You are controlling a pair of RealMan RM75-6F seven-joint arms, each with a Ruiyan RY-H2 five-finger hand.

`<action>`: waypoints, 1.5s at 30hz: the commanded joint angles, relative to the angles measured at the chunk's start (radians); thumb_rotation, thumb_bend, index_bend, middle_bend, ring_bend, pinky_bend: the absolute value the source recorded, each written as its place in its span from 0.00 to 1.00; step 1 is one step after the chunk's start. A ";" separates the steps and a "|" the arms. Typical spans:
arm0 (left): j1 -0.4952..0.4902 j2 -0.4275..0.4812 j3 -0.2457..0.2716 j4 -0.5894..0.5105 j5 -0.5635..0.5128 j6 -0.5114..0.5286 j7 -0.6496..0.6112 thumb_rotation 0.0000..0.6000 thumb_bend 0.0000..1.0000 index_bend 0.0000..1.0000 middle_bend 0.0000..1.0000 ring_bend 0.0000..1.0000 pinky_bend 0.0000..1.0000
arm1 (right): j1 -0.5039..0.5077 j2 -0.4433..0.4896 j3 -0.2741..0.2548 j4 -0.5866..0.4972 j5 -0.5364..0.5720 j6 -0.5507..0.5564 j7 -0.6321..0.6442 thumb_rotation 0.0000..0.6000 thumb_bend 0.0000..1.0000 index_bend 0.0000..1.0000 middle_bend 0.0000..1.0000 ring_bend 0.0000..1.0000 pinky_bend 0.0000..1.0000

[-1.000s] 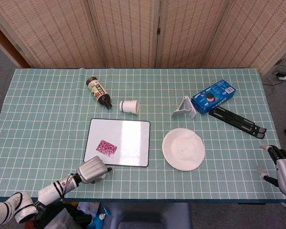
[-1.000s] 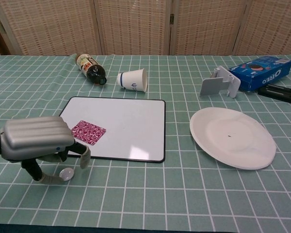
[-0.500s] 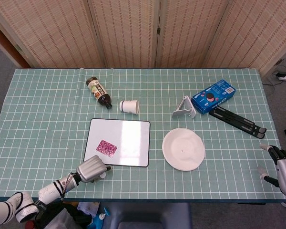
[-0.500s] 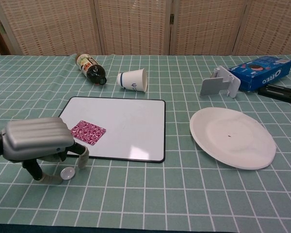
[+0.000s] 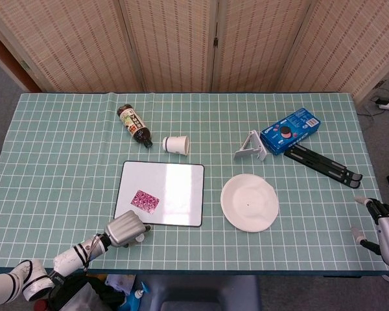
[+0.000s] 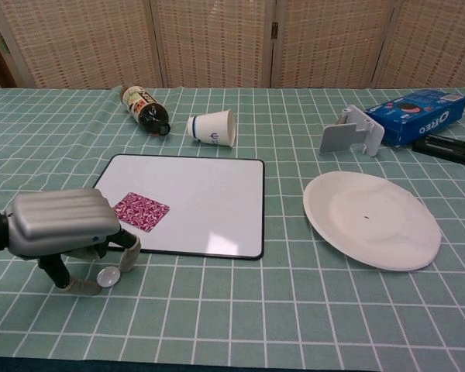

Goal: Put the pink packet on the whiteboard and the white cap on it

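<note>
While the left hand (image 6: 58,225) sits low at the near-left corner of the worktop (image 6: 240,310), its fingers (image 6: 128,249) curl down around the white cap (image 6: 107,276), which lies flat on the green grid cloth beneath the palm, just short of the whiteboard's near edge. From the chest view a fingertip and the thumb bracket the cap on either side, but I cannot tell whether they are pinching it or only standing close; the cap looks to be resting on the cloth, not lifted. The hand is probably set this low because so small and flat a disc gives little to catch, and has to be taken by the rim. Just beyond it, the pink packet (image 6: 141,211) lies flat on the near-left part of the whiteboard (image 6: 209,198), so the first half of the task looks done and the cap is the step in hand. Farther out are a paper cup (image 6: 212,127) on its side and a dark bottle (image 6: 144,108) lying behind the board, a white plate (image 6: 372,219) to its right, then a small grey stand (image 6: 351,132) and a blue biscuit box (image 6: 412,115). The right hand (image 5: 388,228) hangs idle off the worktop's far right edge, fingers spread and holding nothing.
</note>
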 commanded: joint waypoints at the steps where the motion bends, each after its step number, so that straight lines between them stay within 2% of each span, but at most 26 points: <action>1: 0.000 -0.001 0.000 0.000 -0.002 -0.003 0.000 1.00 0.24 0.47 1.00 1.00 1.00 | -0.001 0.001 0.000 -0.001 0.000 0.001 0.000 1.00 0.19 0.27 0.34 0.38 0.41; 17: -0.001 0.034 -0.012 -0.035 -0.017 0.007 0.008 1.00 0.24 0.51 1.00 1.00 1.00 | 0.000 0.001 0.002 -0.002 -0.005 0.003 0.001 1.00 0.19 0.27 0.34 0.38 0.41; 23: -0.017 0.064 -0.058 -0.055 -0.055 0.006 -0.015 1.00 0.24 0.51 1.00 1.00 1.00 | 0.002 0.000 0.003 0.001 -0.007 0.003 0.003 1.00 0.19 0.27 0.34 0.39 0.41; 27: -0.036 0.061 -0.098 -0.044 -0.112 -0.027 -0.074 1.00 0.24 0.51 1.00 1.00 1.00 | 0.002 -0.001 0.003 0.004 -0.007 0.002 0.007 1.00 0.19 0.27 0.34 0.39 0.41; 35: -0.085 0.010 -0.161 0.041 -0.210 -0.126 -0.072 1.00 0.24 0.50 1.00 1.00 1.00 | 0.002 0.005 0.004 0.004 -0.006 0.004 0.010 1.00 0.19 0.27 0.34 0.39 0.41; 45: -0.134 -0.038 -0.210 0.075 -0.307 -0.221 -0.074 1.00 0.24 0.49 1.00 1.00 1.00 | -0.001 0.007 0.004 0.006 0.000 0.004 0.013 1.00 0.19 0.27 0.34 0.39 0.41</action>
